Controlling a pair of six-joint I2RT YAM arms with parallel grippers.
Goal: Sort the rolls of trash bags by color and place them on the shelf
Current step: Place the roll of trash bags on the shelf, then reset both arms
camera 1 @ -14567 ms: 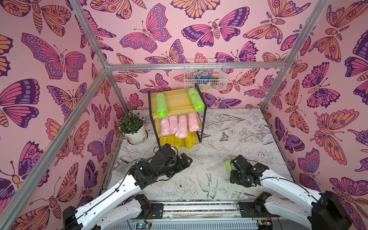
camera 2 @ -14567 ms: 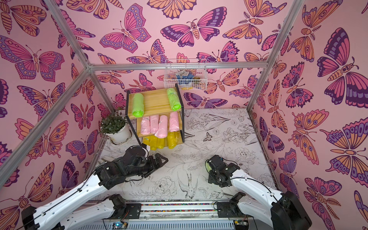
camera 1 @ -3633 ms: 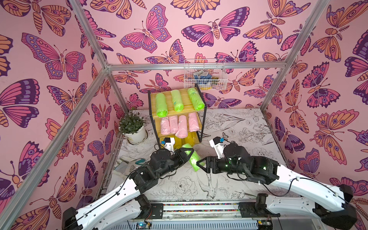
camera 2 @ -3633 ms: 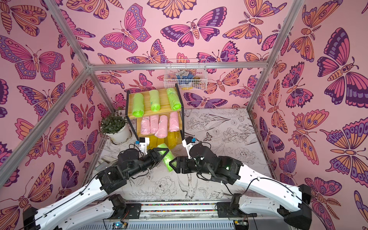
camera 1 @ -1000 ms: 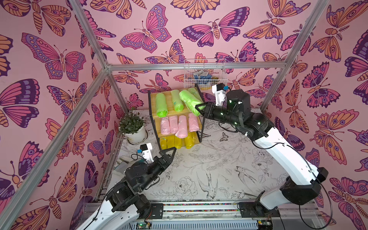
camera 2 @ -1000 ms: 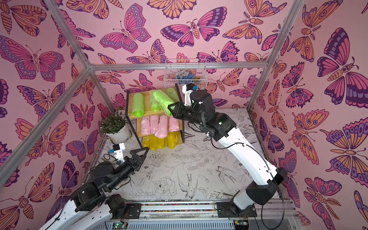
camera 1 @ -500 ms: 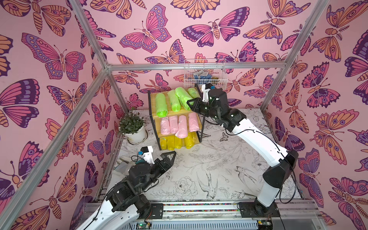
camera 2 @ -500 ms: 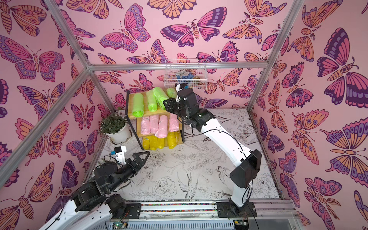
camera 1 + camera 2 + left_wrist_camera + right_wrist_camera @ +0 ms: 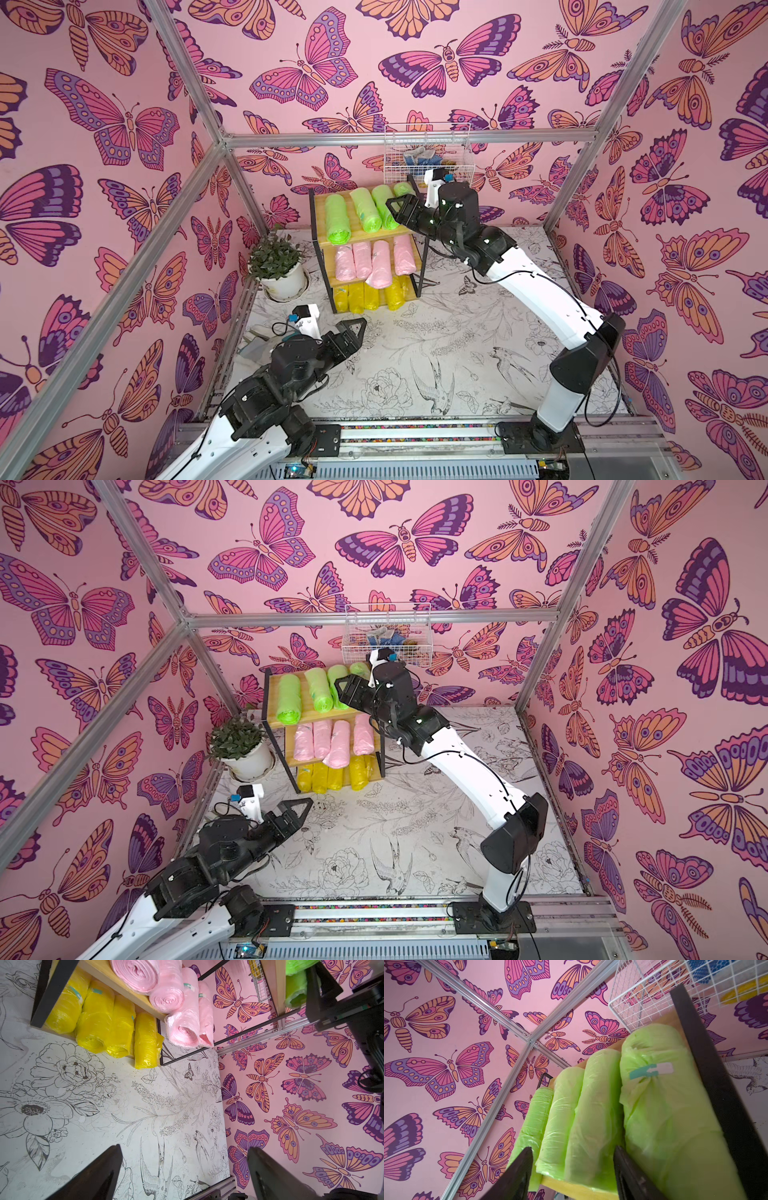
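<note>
While the right arm stretches up and across to the top tier of the shelf [image 9: 319, 216], the right gripper [image 9: 392, 210] sits right at the front ends of the lime green rolls [image 9: 365, 210]. And look at that claw from the right wrist camera: the two black fingers [image 9: 521, 1174] stand clearly apart, nothing pinched between them! Four green rolls lie side by side on that top board, running front to back. The two middle ones show through the gap between the fingers. The labelled roll [image 9: 664, 1095], the one with the teal label [image 9: 651, 1071], lies along the black frame on the side nearest the right arm, just outside one finger. Whether that finger touches it, I can't tell. Down a tier, four pale pink rolls [image 9: 374, 264] are lined up, one poking out past the board's front edge. On the bottom tier, four yellow rolls [image 9: 370, 297] are packed together. Over on the other side, the left gripper [image 9: 357, 328] hovers some way above the flower-printed table [image 9: 457, 332], well short of the shelf. Its fingertips [image 9: 110, 1159] are spread wide and it holds nothing. A potted plant [image 9: 276, 259] stands just beside the shelf, and a white wire basket [image 9: 428, 153] hangs on the back wall behind it
</note>
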